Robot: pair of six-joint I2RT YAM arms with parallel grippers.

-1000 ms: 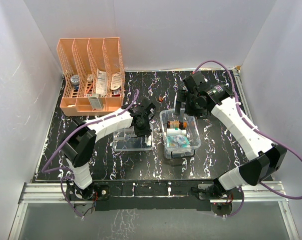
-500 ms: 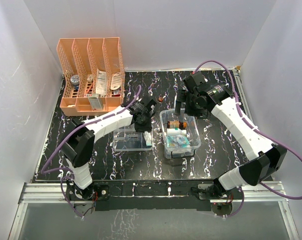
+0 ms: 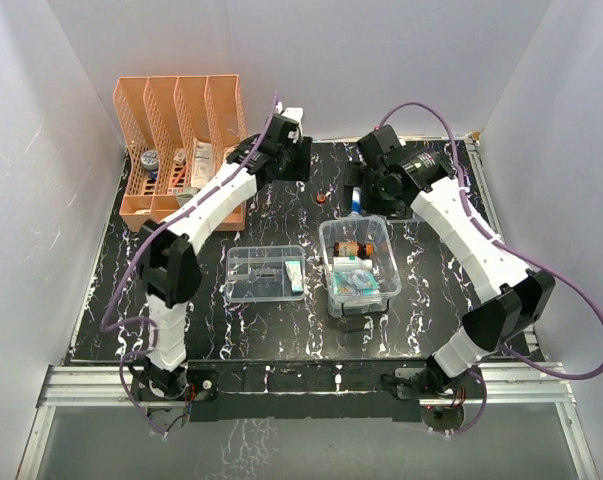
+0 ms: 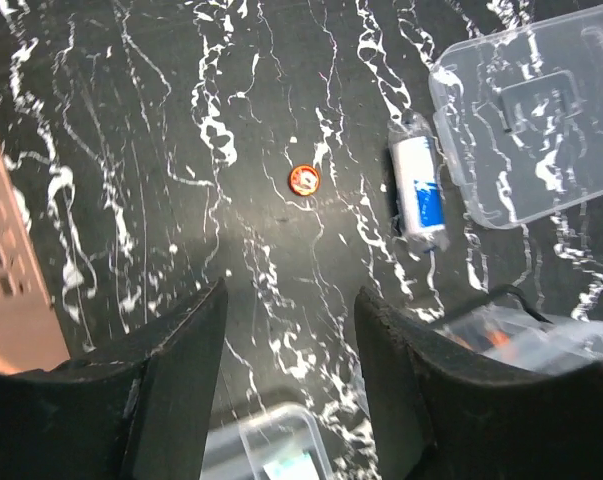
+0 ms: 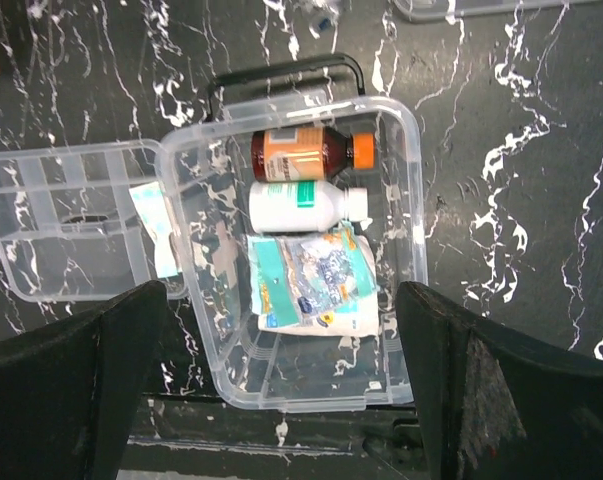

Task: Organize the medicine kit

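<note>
Two grippers spread, nothing held, kit open mid-table

Left gripper (image 4: 291, 320) is up at the far side of the table (image 3: 431, 300), just right of the orange file rack (image 3: 181, 140). Its jaws are parted and nothing is between them or touching them. Below it lie a small orange round piece (image 4: 304, 179) and a white-and-blue tube (image 4: 419, 190), near each other but apart. The clear lid (image 4: 531, 110) lies flat just right of the tube.

Right gripper (image 5: 281, 300) hangs above the medicine kit (image 3: 379, 285), fingers very wide apart, empty, no contact. The kit sits lidless at the table's middle. Inside, an amber bottle (image 5: 301, 155) lies at the far end, a white bottle (image 5: 306, 205) against it, and a packet (image 5: 316, 285) nearer. The divided tray (image 3: 251, 285) sits just left of the kit.
</note>
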